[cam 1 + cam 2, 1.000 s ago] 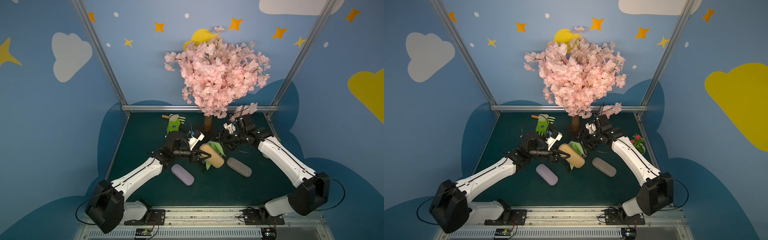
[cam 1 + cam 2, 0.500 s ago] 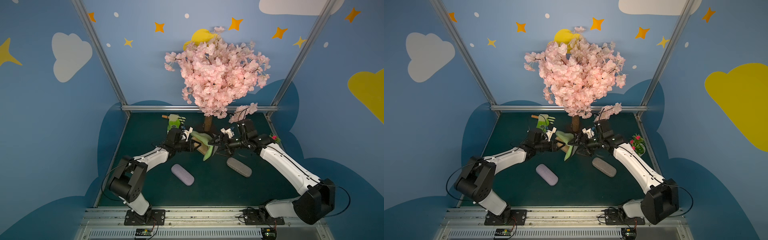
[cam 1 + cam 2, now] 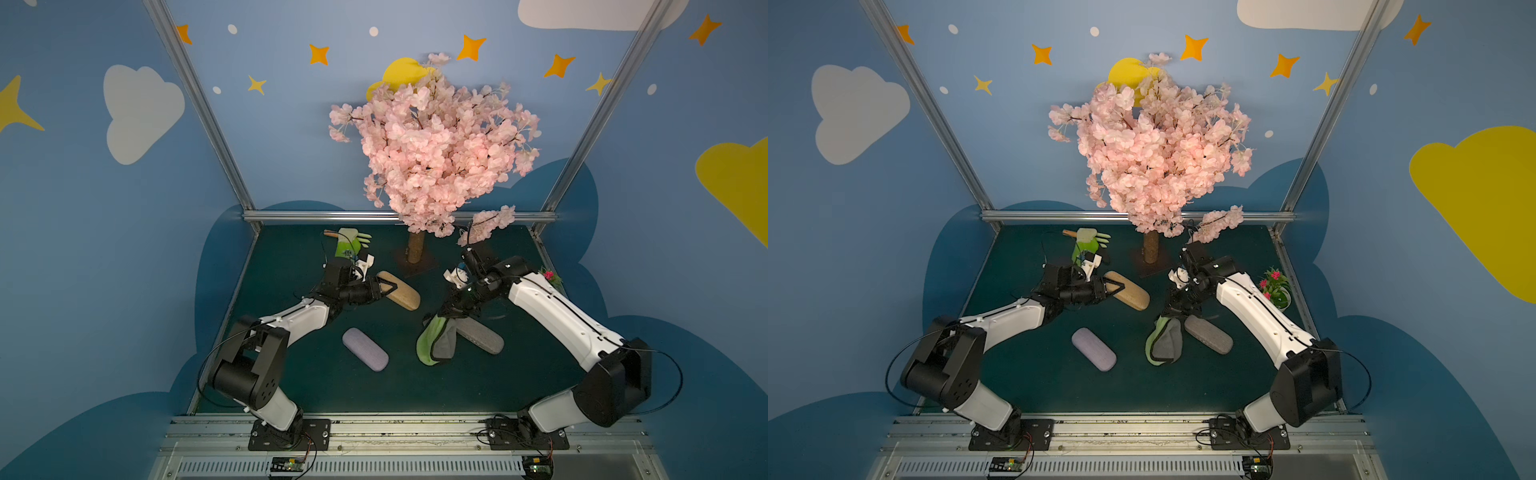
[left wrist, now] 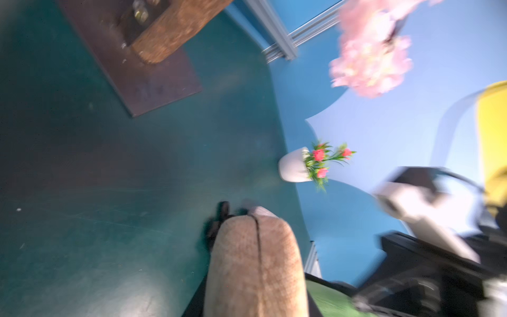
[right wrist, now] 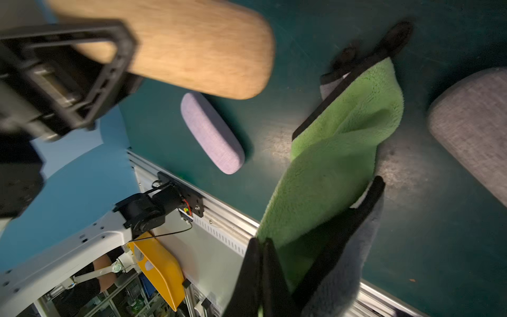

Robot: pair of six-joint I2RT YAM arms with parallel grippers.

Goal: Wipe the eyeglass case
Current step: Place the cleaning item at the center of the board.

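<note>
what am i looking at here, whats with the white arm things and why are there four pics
These are two white robot arms bolted along the front of a dark green table. Each one ends in a two-fingered claw. Two pictures come from a pair of cameras looking down from above, so they look almost the same. The other two come from a small camera on each arm's wrist, so they are very close up.

The left claw is shut on a tan eyeglass case. The right claw pinches a green and grey cloth, which hangs down from it. A purple case and a grey case lie on the table. The pink blossom tree and the small flower pot at the back look like decoration.
</note>
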